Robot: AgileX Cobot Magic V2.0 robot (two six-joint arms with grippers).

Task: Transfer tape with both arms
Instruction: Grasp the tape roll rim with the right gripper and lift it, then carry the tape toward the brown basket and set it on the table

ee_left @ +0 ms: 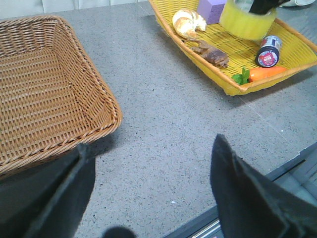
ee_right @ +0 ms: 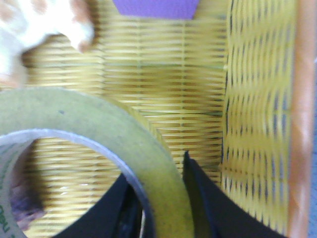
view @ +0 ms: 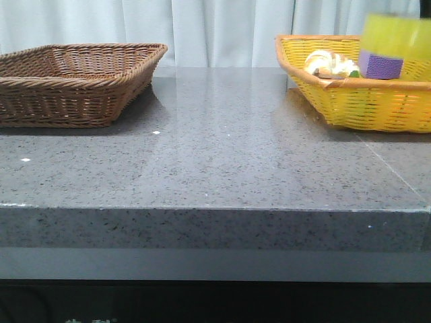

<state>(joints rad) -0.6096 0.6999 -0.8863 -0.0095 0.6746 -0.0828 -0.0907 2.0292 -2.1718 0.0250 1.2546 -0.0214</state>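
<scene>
Your right claw [ee_right: 163, 198] is clamped on the tape [ee_right: 99, 124], one finger inside the core, holding it above the yellow basket [view: 377, 108] at the surface's far right corner. Your left claw [ee_left: 148, 198] hangs spread apart near the brown basket [ee_left: 44, 99].

The tape [view: 396, 39] is blurring at 1 o'clock in the front view, its right side running off the edge. The right pincer [ee_right: 163, 198] is showing only partly, its arm hiding.

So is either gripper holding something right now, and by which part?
The right gripper pinches the tape by its wall, one finger inside the core. The left gripper holds nothing.
</scene>
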